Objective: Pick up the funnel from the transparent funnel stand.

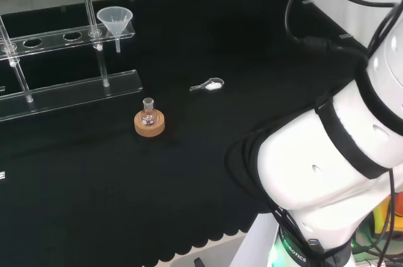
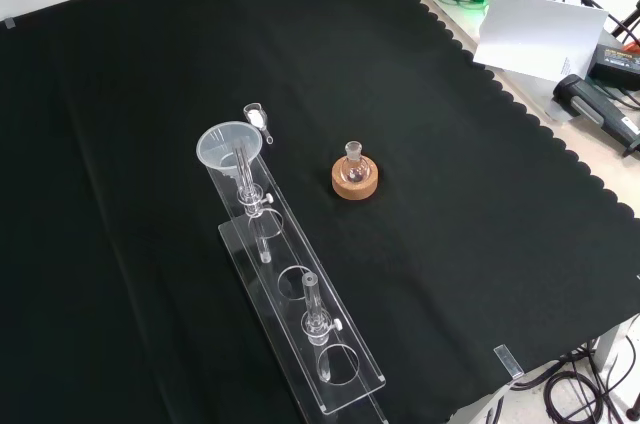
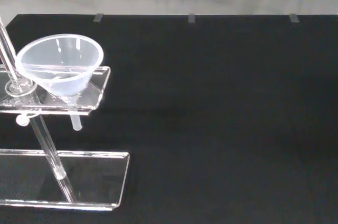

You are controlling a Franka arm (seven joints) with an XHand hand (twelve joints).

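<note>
The funnel [image 1: 115, 20] sits in the end hole of the clear stand [image 1: 69, 87], its spout hanging below the upper shelf. The approach is not yet made, and whether the hand is open I cannot tell. The next move calls for reaching to the funnel's rim and lifting it straight up.

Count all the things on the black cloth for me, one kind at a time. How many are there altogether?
Funnel: 1
Clear funnel stand: 1
Small flask: 1
Cork ring: 1
Little scoop: 1
Total: 5
</note>
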